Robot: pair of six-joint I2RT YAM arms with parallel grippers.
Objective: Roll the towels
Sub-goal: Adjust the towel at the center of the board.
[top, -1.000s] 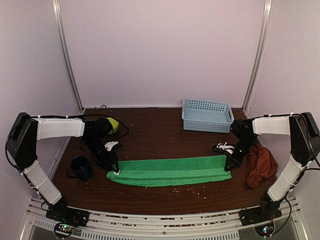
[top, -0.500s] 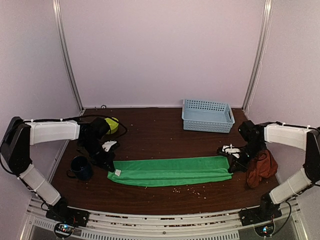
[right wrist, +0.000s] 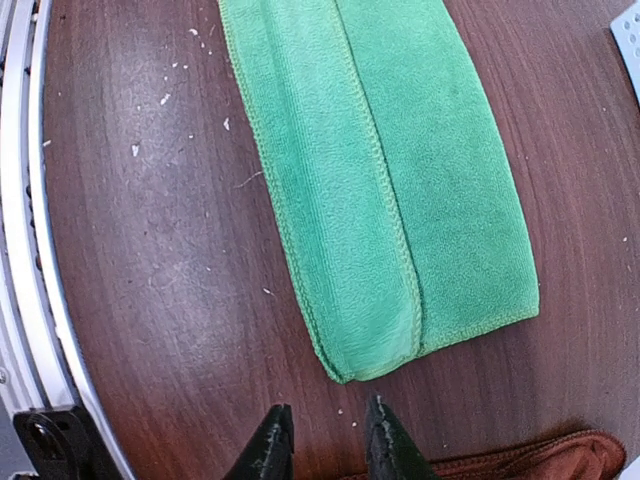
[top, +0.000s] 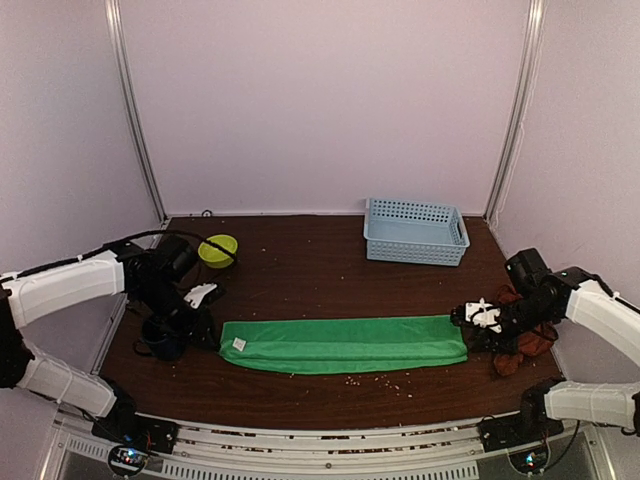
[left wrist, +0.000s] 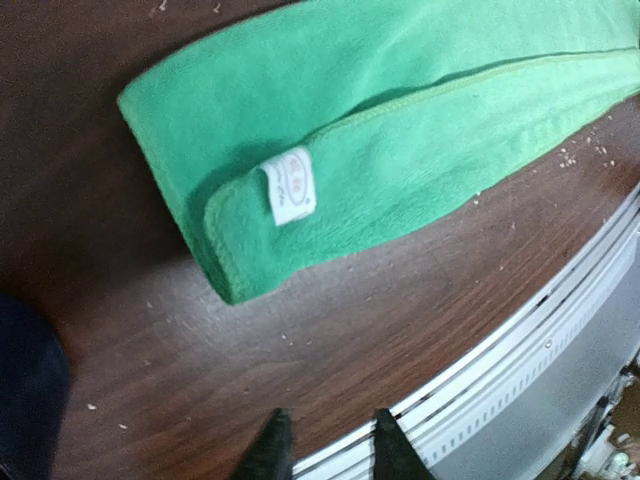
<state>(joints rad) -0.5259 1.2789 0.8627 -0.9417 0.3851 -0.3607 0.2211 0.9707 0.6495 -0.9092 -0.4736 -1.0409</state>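
I am seeing the green towel [top: 345,343] lying folded on the tabletop [top: 300,270]; the left gripper [left wrist: 327,445] and right gripper [right wrist: 322,435] are hovering off its ends, jaws slightly spread, empty.

Pale lilac walls [top: 320,100] close in the left, far and right sides, with a white vertical metal strip [top: 134,110] at each far corner. The dark brown wooden tabletop [top: 320,270] is flecked with pale crumbs [top: 375,380] near its grey metal front rail [top: 330,445]. The light is soft and even.
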